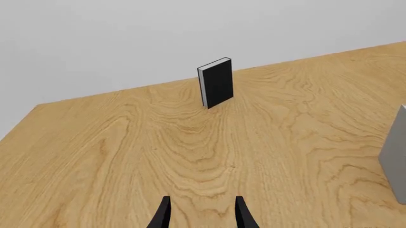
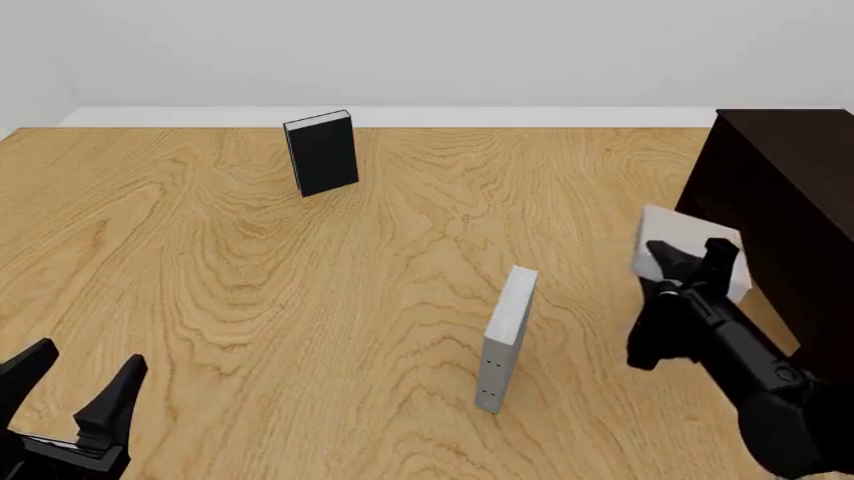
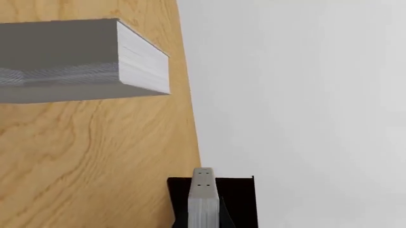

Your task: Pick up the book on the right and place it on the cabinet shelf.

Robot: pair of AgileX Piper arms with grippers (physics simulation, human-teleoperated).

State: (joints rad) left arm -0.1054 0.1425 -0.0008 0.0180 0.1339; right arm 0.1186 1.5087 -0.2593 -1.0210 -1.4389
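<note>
The book (image 2: 663, 232), thick and light grey with whitish page edges, stands at the right of the table close to the dark cabinet (image 2: 787, 190). The shelf recess cannot be made out from here. My right gripper (image 2: 691, 252) holds the book between its fingers. The right wrist view shows a book (image 3: 76, 57) ahead with its grey cover and white pages, and my dark fingertips at the bottom edge, closed on the light grey book. My left gripper (image 2: 87, 355) rests open at the near left, seen again as the left gripper (image 1: 203, 202) in the left wrist view.
A black book (image 2: 320, 152) stands upright at the back, also visible as the black book (image 1: 216, 83). A thin grey book (image 2: 507, 335) with dots on its spine stands mid-table, left of my right arm. Its edge (image 1: 396, 156) shows in the left wrist view.
</note>
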